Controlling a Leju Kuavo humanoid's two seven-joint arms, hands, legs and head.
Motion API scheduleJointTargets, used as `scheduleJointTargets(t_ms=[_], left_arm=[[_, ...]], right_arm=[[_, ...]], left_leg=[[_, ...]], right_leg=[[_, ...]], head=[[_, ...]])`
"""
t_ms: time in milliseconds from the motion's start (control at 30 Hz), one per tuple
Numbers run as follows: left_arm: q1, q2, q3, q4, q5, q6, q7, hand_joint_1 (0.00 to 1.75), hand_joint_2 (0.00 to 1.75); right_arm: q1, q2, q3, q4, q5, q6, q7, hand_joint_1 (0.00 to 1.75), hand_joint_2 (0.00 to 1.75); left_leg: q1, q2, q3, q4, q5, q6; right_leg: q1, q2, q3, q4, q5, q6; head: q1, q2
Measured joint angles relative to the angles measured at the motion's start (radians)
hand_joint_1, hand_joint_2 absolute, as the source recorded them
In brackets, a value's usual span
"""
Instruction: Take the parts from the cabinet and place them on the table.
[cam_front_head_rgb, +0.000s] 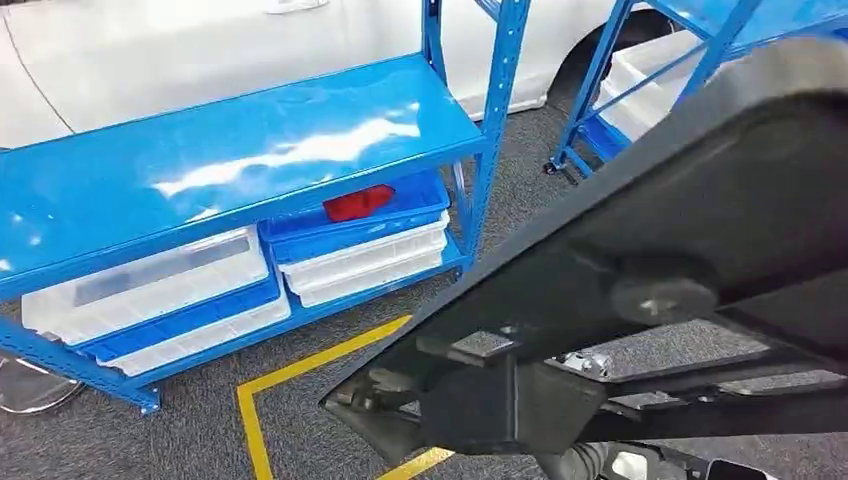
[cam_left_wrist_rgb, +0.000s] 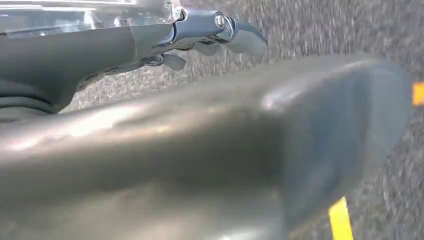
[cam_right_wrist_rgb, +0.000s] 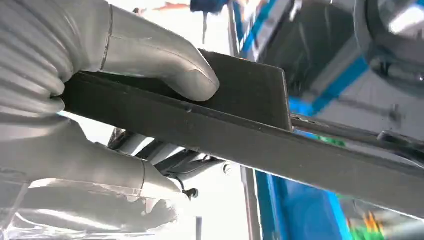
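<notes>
A large flat black part (cam_front_head_rgb: 700, 230) with brackets on its underside hangs close in front of the head view, covering the right half. My right hand (cam_right_wrist_rgb: 100, 100) grips this black part (cam_right_wrist_rgb: 240, 125) at one end, with the thumb (cam_right_wrist_rgb: 165, 65) pressed on its flat face and the fingers underneath. A red part (cam_front_head_rgb: 358, 202) lies in a blue bin on the lower shelf of the blue cabinet rack (cam_front_head_rgb: 200, 160). My left hand (cam_left_wrist_rgb: 220, 35) hangs over the grey floor with its fingers loosely apart and nothing in it.
White and blue bins (cam_front_head_rgb: 150, 280) are stacked on the rack's bottom shelf. A second blue rack (cam_front_head_rgb: 650, 80) with white bins stands at the back right. Yellow tape (cam_front_head_rgb: 255, 400) marks the grey carpet. A white car (cam_front_head_rgb: 200, 40) is parked behind the racks.
</notes>
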Motion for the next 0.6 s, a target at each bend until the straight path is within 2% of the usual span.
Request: scheduleJointTargets(t_ms=[33, 67, 133, 167, 200, 233, 267, 333, 367, 400, 433, 467, 500, 533, 567, 600], left_arm=[[0.001, 0.000, 0.000, 0.000, 0.000, -0.003, 0.002, 0.00, 0.00], [0.002, -0.002, 0.000, 0.000, 0.000, -0.004, 0.001, 0.00, 0.00], [0.004, -0.003, 0.000, 0.000, 0.000, -0.008, -0.019, 0.00, 0.00], [0.001, -0.005, 0.001, 0.000, 0.000, -0.010, -0.032, 0.00, 0.00], [-0.004, -0.005, 0.005, 0.000, 0.000, -0.012, -0.039, 0.00, 0.00], [-0.007, -0.007, 0.011, 0.000, 0.000, -0.013, -0.044, 0.00, 0.00], [-0.007, -0.008, 0.015, 0.000, 0.000, -0.013, -0.048, 0.00, 0.00], [-0.003, -0.008, 0.020, 0.000, 0.000, -0.013, -0.050, 0.00, 0.00], [-0.002, -0.008, 0.020, 0.000, 0.000, -0.013, -0.052, 0.00, 0.00], [-0.003, -0.008, 0.020, 0.000, 0.000, -0.013, -0.054, 0.00, 0.00], [-0.005, -0.008, 0.020, 0.000, 0.000, -0.014, -0.058, 0.00, 0.00], [-0.008, -0.005, 0.020, 0.000, 0.000, -0.015, -0.064, 0.00, 0.00], [-0.009, -0.003, 0.020, 0.000, 0.000, -0.012, -0.066, 0.00, 0.00], [-0.010, 0.000, 0.020, 0.001, 0.000, -0.007, -0.066, 0.00, 0.00], [-0.010, 0.001, 0.021, 0.002, 0.000, -0.002, -0.068, 0.00, 0.00], [-0.011, 0.002, 0.023, 0.002, 0.000, 0.006, -0.071, 0.00, 0.00]], right_arm=[[0.017, -0.002, -0.005, -0.016, -0.002, 0.007, 0.000, 1.75, 1.75], [0.035, -0.003, -0.008, -0.031, -0.002, 0.020, -0.001, 1.75, 1.75], [0.055, -0.002, -0.010, -0.045, 0.006, 0.053, -0.002, 1.75, 1.75], [0.054, 0.000, -0.010, -0.045, 0.013, 0.067, -0.001, 1.75, 1.75], [0.052, 0.007, -0.010, -0.045, 0.016, 0.076, 0.000, 1.75, 1.75], [0.049, 0.014, -0.010, -0.044, 0.016, 0.081, -0.001, 1.75, 1.75], [0.045, 0.023, -0.010, -0.042, 0.018, 0.082, 0.000, 1.75, 1.75], [0.035, 0.034, -0.010, -0.033, 0.025, 0.080, 0.000, 1.75, 1.75], [0.029, 0.038, -0.010, -0.026, 0.031, 0.073, 0.000, 1.75, 1.75], [0.022, 0.042, -0.008, -0.023, 0.033, 0.063, 0.000, 1.75, 1.75], [0.014, 0.047, -0.006, -0.020, 0.037, 0.054, 0.000, 1.75, 1.75], [0.007, 0.051, -0.004, -0.017, 0.042, 0.045, 0.000, 1.75, 1.75], [0.001, 0.055, 0.000, -0.015, 0.045, 0.041, 0.000, 1.75, 1.75], [-0.008, 0.060, 0.006, -0.009, 0.049, 0.031, 0.000, 1.75, 1.75], [-0.019, 0.062, 0.012, -0.003, 0.054, 0.024, 0.000, 1.75, 1.75], [-0.026, 0.065, 0.020, 0.004, 0.064, 0.010, 0.000, 1.75, 1.75]], left_leg=[[-0.005, 0.005, 0.000, 0.003, -0.003, -0.005], [-0.008, 0.011, 0.000, 0.007, -0.006, -0.011], [-0.007, 0.029, 0.003, 0.004, -0.006, -0.022], [-0.007, 0.039, 0.006, 0.002, -0.006, -0.029], [-0.002, 0.024, 0.003, 0.009, -0.017, -0.035], [0.000, -0.017, -0.007, 0.038, -0.043, -0.040], [0.002, -0.042, -0.036, 0.106, -0.086, -0.042], [0.002, -0.060, -0.107, 0.267, -0.157, -0.047], [0.002, -0.061, -0.132, 0.317, -0.165, -0.048], [0.002, -0.062, -0.132, 0.315, -0.149, -0.047], [0.002, -0.063, -0.108, 0.261, -0.108, -0.044], [0.002, -0.068, -0.068, 0.174, -0.057, -0.040], [0.002, -0.087, -0.029, 0.088, -0.014, -0.035], [0.003, -0.145, -0.001, 0.025, -0.006, -0.026], [0.005, -0.153, 0.002, 0.006, -0.006, -0.025], [0.001, -0.142, 0.001, 0.008, -0.009, -0.025]], right_leg=[[0.010, -0.043, 0.014, -0.031, -0.021, -0.014], [0.009, -0.031, 0.012, -0.035, -0.011, -0.017], [0.015, -0.008, 0.005, -0.030, -0.011, -0.026], [0.011, 0.003, 0.003, -0.036, -0.006, -0.033], [0.004, 0.014, 0.008, -0.044, 0.001, -0.041], [0.004, 0.020, 0.007, -0.046, 0.004, -0.046], [0.004, 0.029, 0.005, -0.046, 0.006, -0.051], [0.007, 0.052, 0.001, -0.045, 0.009, -0.055], [0.009, 0.065, -0.001, -0.044, 0.010, -0.056], [0.009, 0.077, -0.001, -0.042, 0.010, -0.055], [0.009, 0.089, -0.001, -0.040, 0.011, -0.055], [0.010, 0.101, 0.000, -0.038, 0.011, -0.054], [0.010, 0.110, 0.001, -0.036, 0.011, -0.054], [0.007, 0.119, -0.002, -0.036, 0.012, -0.051], [0.012, 0.131, -0.008, -0.029, 0.014, -0.044], [0.007, 0.139, -0.017, -0.030, 0.018, -0.036]], head=[[-0.001, 0.000], [-0.002, 0.000], [-0.003, 0.000], [-0.002, 0.000], [-0.003, 0.000], [-0.006, 0.000], [-0.008, 0.000], [-0.008, 0.000], [-0.009, 0.000], [-0.008, 0.000], [-0.008, 0.000], [-0.008, 0.000], [-0.008, 0.000], [-0.008, 0.000], [-0.006, 0.000], [-0.010, 0.000]])
